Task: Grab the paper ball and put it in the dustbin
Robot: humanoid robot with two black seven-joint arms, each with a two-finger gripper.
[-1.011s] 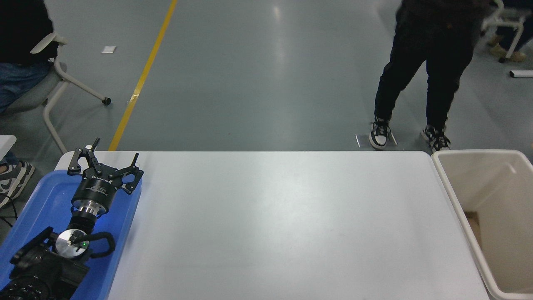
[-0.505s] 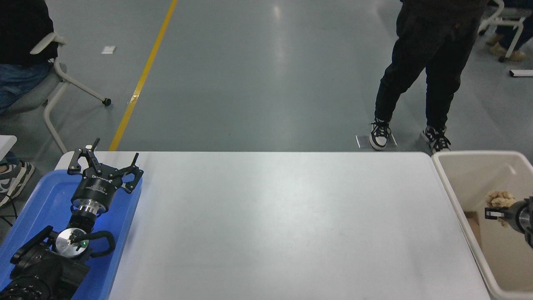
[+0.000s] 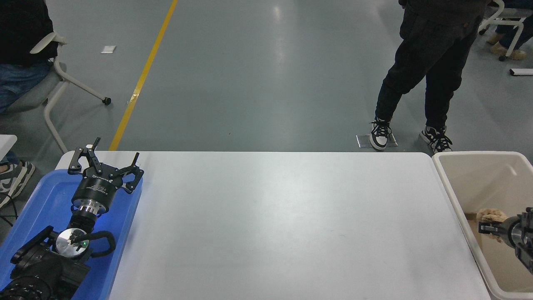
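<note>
Paper ball point(image 3: 491, 216) hangs inside the dustbin point(image 3: 458, 196), my right gripper point(image 3: 493, 228) now letting it go. Left gripper point(image 3: 104, 164) parked, jaws spread.

Lab or workshop hall: grey floor point(image 3: 266, 75) with yellow line point(image 3: 143, 75), white table point(image 3: 283, 225).

L arm parked at lower left corner, forearm angled up and slightly right, silver wrist joint showing w/ a small green light. L gripper point(image 3: 106, 160) at its far end, fingers splayed wide apart, pointing away from camera. R arm comes in at right edge, only its black wrist end visible, pointing left. R gripper point(image 3: 488, 228) low on that edge; can't tell if its fingers are spread or closed.
</note>
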